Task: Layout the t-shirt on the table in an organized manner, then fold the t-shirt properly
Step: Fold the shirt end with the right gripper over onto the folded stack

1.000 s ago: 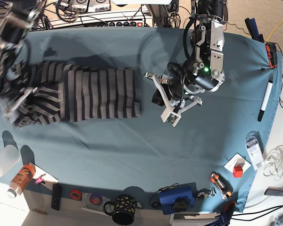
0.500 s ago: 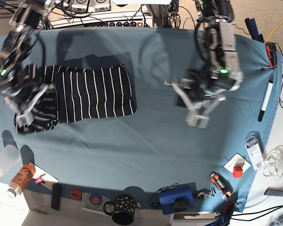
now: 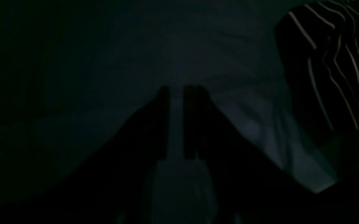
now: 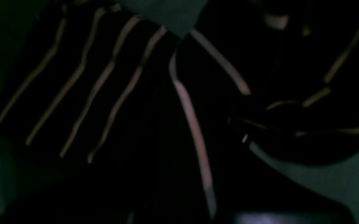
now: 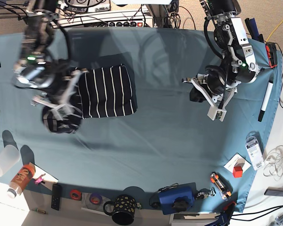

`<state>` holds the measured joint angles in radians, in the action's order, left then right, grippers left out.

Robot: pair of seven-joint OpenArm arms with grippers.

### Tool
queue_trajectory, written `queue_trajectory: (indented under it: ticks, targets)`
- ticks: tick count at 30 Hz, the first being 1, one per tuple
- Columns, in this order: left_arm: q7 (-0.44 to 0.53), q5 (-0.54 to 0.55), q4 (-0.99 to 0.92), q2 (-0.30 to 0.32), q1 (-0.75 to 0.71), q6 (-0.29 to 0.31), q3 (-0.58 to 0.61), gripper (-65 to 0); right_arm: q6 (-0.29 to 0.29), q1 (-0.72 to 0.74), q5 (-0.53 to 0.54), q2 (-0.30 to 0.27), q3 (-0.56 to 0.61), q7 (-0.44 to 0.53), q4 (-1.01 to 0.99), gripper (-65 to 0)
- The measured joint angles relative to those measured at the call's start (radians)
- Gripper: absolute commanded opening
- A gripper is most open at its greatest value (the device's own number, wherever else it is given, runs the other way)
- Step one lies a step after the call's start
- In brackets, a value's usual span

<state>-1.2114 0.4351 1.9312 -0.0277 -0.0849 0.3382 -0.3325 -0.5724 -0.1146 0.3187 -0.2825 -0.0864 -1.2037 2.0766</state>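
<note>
The t-shirt [image 5: 106, 90], dark with thin white stripes, lies folded on the teal table [image 5: 146, 146] at the left of centre. Its left end is bunched into a dark lump [image 5: 61, 120]. My right gripper [image 5: 61, 106] is shut on that bunched end and holds it up against the folded part. Striped fabric [image 4: 129, 93] fills the right wrist view and hides the fingers. My left gripper [image 5: 212, 101] is over bare table to the right, well apart from the shirt. In the dark left wrist view its jaws [image 3: 176, 121] stand almost together with nothing between them, and a shirt corner [image 3: 325, 71] shows at the upper right.
A clear cup [image 5: 4, 160] and an orange bottle [image 5: 21, 178] stand at the front left. A dark mug [image 5: 122, 209], tape rolls and a blue device [image 5: 177, 197] line the front edge. A marker [image 5: 265, 101] and a red block [image 5: 237, 171] lie on the right.
My right arm has carried the shirt's left end to the right, so the shirt is shorter and more bunched. My left arm has moved right and back, away from the shirt.
</note>
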Motion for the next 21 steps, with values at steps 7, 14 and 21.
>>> queue_trajectory:
  ticks: [7, 14, 21]
  targets:
    - [0.000, 0.004, 0.000, 0.000, 0.000, 0.000, 0.000, -57.7, 0.105, 0.001, -0.226, 0.000, 0.190, 0.106, -0.022, -65.0]
    - [0.000, 0.004, 0.000, 0.000, 0.000, 0.000, 0.000, -57.7, 0.102, -0.002, -0.270, 0.000, 0.267, 0.117, -0.121, -42.0]
    - [0.011, 0.004, 0.000, 0.000, 0.000, 0.000, 0.000, -57.7, 0.105, 0.024, -0.037, -0.002, 0.272, 0.023, -0.043, -42.0]
